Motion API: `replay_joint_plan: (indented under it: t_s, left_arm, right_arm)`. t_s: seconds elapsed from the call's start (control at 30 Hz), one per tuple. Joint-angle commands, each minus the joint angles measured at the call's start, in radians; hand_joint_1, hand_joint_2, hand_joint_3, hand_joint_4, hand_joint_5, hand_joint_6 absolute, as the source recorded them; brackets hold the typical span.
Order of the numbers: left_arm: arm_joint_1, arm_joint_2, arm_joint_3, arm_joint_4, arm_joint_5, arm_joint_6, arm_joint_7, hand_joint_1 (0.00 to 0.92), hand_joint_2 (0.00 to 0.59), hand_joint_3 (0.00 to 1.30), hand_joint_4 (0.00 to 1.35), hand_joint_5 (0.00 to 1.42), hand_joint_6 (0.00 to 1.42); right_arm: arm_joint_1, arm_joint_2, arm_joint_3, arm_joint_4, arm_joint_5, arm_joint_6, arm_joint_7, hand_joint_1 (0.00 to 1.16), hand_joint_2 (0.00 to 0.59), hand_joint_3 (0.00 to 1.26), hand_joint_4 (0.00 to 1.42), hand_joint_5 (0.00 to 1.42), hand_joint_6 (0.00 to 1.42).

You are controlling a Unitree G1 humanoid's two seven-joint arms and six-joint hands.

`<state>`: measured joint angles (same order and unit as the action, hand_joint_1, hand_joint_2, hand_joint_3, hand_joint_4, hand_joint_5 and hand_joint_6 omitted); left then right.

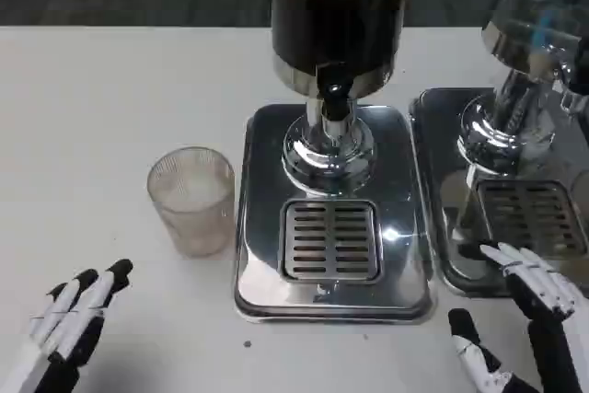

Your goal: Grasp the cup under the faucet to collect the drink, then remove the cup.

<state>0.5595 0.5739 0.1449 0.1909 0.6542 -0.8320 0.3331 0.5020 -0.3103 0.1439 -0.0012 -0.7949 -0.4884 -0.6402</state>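
ribbed clear plastic cup (192,200), glossy chrome dispenser base (333,227)

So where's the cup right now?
In the head view the cup stands upright on the white table, just left of the dispenser's shiny base, not under the faucet, a little beyond the left hand.

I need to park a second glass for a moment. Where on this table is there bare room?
Left of the cup, the white table is bare back to its far edge. The strip between cup and left hand is tighter. Right is crowded: two dispenser bases, right hand.
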Motion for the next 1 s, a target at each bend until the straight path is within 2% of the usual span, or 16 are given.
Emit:
replay_joint_plan:
  t_s: [0.03, 0.43, 0.57, 0.8, 1.0]
  left_arm:
    - [-0.013, 0.012, 0.0, 0.025, -0.016, -0.021, 0.013, 0.0, 0.108, 0.0, 0.0, 0.0, 0.0]
    - [-0.02, 0.007, 0.007, 0.031, -0.022, -0.023, 0.023, 0.0, 0.098, 0.0, 0.0, 0.0, 0.0]
    - [-0.033, 0.0, 0.017, 0.044, -0.061, -0.008, 0.016, 0.0, 0.096, 0.0, 0.0, 0.0, 0.0]
    - [-0.103, -0.01, 0.043, 0.084, -0.12, 0.023, 0.017, 0.0, 0.069, 0.0, 0.0, 0.0, 0.0]
    - [-0.192, -0.011, 0.04, 0.137, -0.152, 0.054, 0.007, 0.0, 0.051, 0.0, 0.0, 0.0, 0.0]
  right_arm:
    - [0.0, 0.014, -0.001, -0.006, -0.005, 0.008, -0.019, 0.42, 0.422, 0.32, 0.25, 0.21, 0.28]
    - [-0.006, 0.019, -0.005, 0.006, 0.001, 0.005, -0.024, 0.41, 0.421, 0.32, 0.27, 0.22, 0.29]
    - [-0.014, 0.02, -0.003, 0.012, 0.004, 0.004, -0.02, 0.41, 0.421, 0.32, 0.27, 0.22, 0.29]
    - [-0.019, 0.023, 0.0, 0.024, 0.01, 0.001, -0.018, 0.4, 0.42, 0.33, 0.28, 0.22, 0.3]
    - [-0.017, 0.031, 0.004, 0.023, 0.006, 0.002, -0.023, 0.4, 0.42, 0.34, 0.3, 0.24, 0.32]
